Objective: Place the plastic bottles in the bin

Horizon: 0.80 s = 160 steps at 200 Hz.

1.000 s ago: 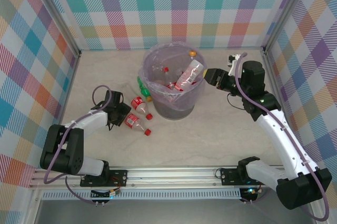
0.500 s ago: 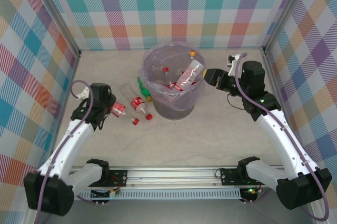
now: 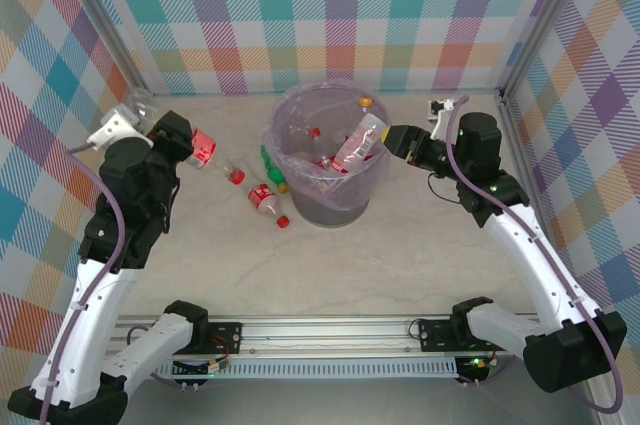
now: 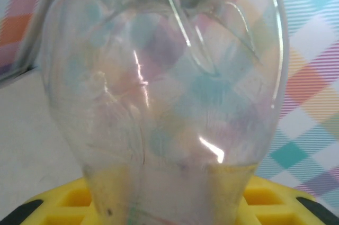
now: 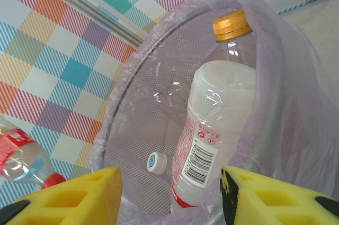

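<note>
Left pincer point(image 3: 183, 137), high over the table's point(image 3: 420, 235) left side, is clamped on a red-labelled bottle point(image 3: 204, 145), its cap pointing toward the bin point(image 3: 325, 208); the bottle's clear base crowds the wrist view above yellow fingers point(image 4: 53, 198). Right pincer point(image 3: 393, 138) hangs just beside the bin's right rim, jaws apart and empty, though whether the tips brush the lilac bag point(image 5: 296, 103) is hard to say. Several bottles point(image 3: 357, 143) lie inside the bin, an orange-capped bottle point(image 5: 229, 29) standing at the back rim. On the table, a second red-labelled bottle point(image 3: 264, 199) lies near the bin's left side, and a green bottle point(image 3: 268, 159) lies just beside its wall.
</note>
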{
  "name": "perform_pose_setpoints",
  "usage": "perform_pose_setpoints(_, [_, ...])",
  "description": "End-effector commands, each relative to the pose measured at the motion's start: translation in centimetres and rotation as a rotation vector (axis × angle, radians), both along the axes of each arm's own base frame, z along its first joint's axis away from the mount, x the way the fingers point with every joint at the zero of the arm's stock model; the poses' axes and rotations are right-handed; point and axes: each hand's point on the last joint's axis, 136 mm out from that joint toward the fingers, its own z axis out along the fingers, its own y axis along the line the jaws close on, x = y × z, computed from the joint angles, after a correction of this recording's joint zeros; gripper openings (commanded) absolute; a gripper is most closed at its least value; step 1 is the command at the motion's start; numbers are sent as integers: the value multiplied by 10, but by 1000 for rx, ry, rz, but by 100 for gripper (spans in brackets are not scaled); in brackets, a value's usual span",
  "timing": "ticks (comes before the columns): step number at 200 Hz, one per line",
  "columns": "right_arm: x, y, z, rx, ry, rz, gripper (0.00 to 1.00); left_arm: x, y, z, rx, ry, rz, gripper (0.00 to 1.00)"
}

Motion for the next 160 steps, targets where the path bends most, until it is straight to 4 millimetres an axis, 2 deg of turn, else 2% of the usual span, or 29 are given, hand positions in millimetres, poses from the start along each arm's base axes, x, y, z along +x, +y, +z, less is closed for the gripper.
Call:
perform_pose_setpoints(1, [-6, 4, 13, 42, -41, 21, 53, 10, -40, 69, 60, -229, -164, 37])
perform_pose_setpoints(33, [1, 9, 9, 63, -29, 30, 52, 34, -121, 92, 201, -302, -393, 34])
perform_pose_setpoints(42, [2, 11, 6, 65, -22, 33, 52, 40, -142, 92, 253, -307, -437, 32])
perform_pose_setpoints(70, [5, 15, 3, 66, -15, 45, 52, 58, -191, 88, 377, -320, -573, 21])
perform_pose_setpoints(82, [5, 17, 3, 63, -18, 52, 52, 67, -211, 79, 415, -322, -635, 17])
perform_pose_setpoints(115, [3, 19, 4, 52, -30, 72, 53, 93, -243, 53, 478, -271, -709, 12])
perform_pose_setpoints(157, [1, 18, 2, 29, -26, 77, 53, 124, -274, -8, 584, -59, -817, 11])
perform_pose_setpoints(160, [1, 18, 2, 27, -28, 79, 53, 125, -275, -19, 596, -17, -834, 10])
